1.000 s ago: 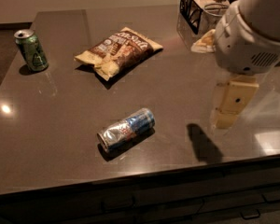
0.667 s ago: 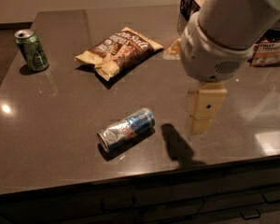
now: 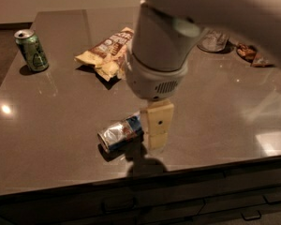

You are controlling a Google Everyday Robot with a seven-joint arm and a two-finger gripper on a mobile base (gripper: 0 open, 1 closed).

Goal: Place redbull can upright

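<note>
Near table (image 3: 47, 139) front edge, gripper (image 3: 158, 131) has come across, now just beside lying redbull can (image 3: 120, 134); grip state unclear.

The redbull can (image 3: 121, 134) lies on its side near the front edge of the tabletop (image 3: 51, 121), about midway along. The tool (image 3: 158, 137) hangs just beside its right end. A snack bag (image 3: 107, 54) lies behind both; the second can (image 3: 32, 49) stands upright far left, well apart
</note>
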